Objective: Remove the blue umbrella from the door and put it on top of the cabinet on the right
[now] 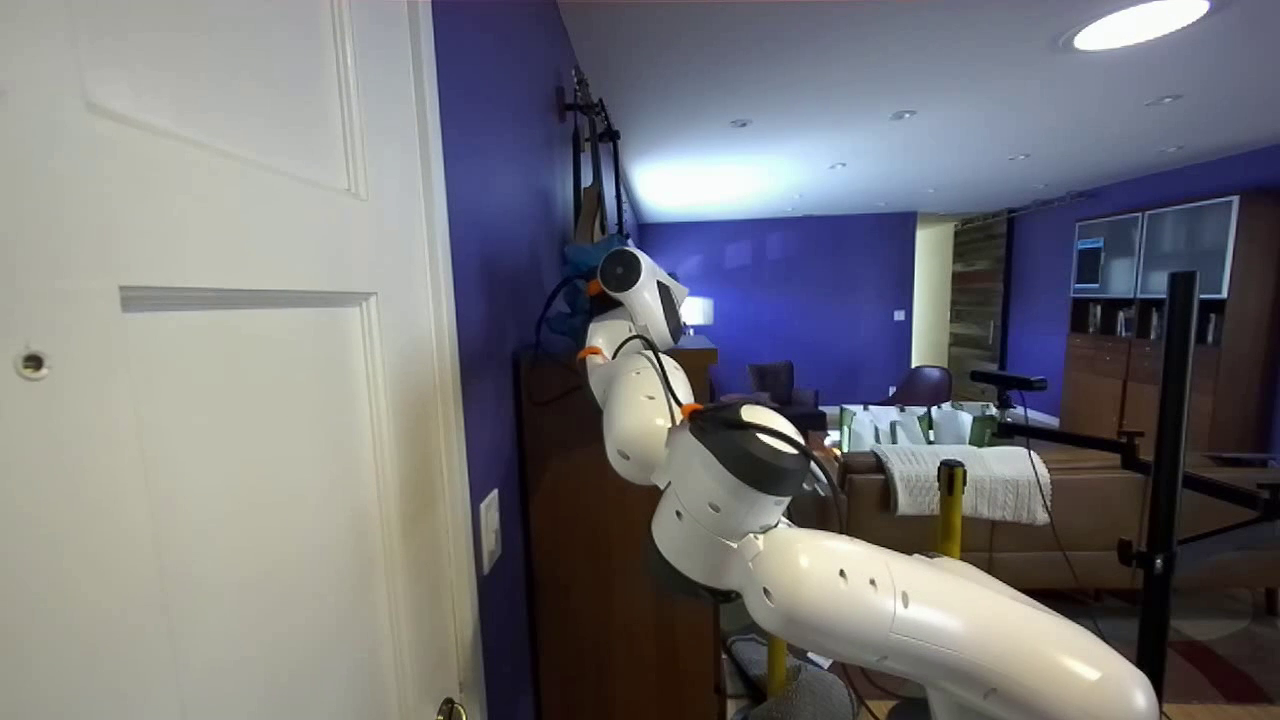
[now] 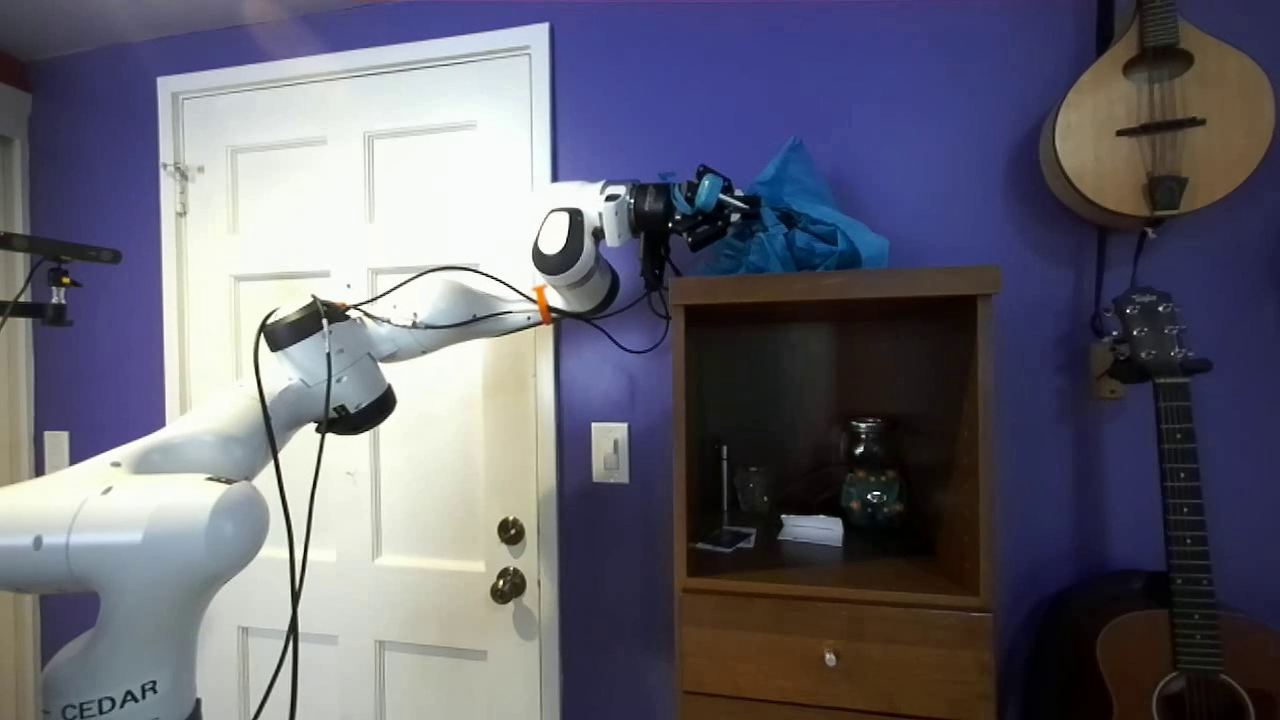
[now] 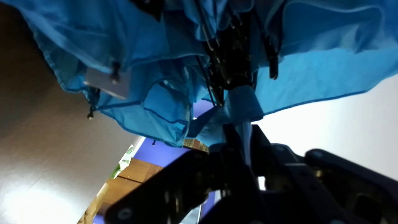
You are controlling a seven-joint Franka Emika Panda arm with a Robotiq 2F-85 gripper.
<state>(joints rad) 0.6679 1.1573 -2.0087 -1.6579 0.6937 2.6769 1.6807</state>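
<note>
1. The blue umbrella (image 2: 815, 225) is up at the top of the brown cabinet (image 2: 835, 285), apart from the white door (image 2: 430, 470), which stands to its left in an exterior view
2. Its lower folds come down to the line of the cabinet's top edge there; whether they rest on the wood or sit just above it, I cannot tell
3. The end effector (image 3: 243, 130) has its fingers (image 3: 232, 140) drawn in close on the pale shaft (image 3: 247, 143) of the umbrella, one on each side, with little more than the shaft between them
4. In the wrist view the blue cloth (image 3: 311, 74) hangs loose and bunched around dark ribs (image 3: 273, 63), and in an exterior view a peak of it stands up against the purple wall (image 2: 640, 90)
5. The white arm (image 2: 440, 315) crosses in front of the door in that same view, its wrist end a little higher than the cabinet's top
6. Inside the cabinet's upper part are a dark, jar-like vessel (image 2: 873, 490) and a small white item (image 2: 811, 530), above a drawer (image 2: 760, 645)
7. On the wall to the right of the cabinet, a round-bodied stringed instrument (image 2: 1160, 120) hangs above a guitar (image 2: 1187, 500), and a light switch (image 2: 610, 453) sits between cabinet and door
</note>
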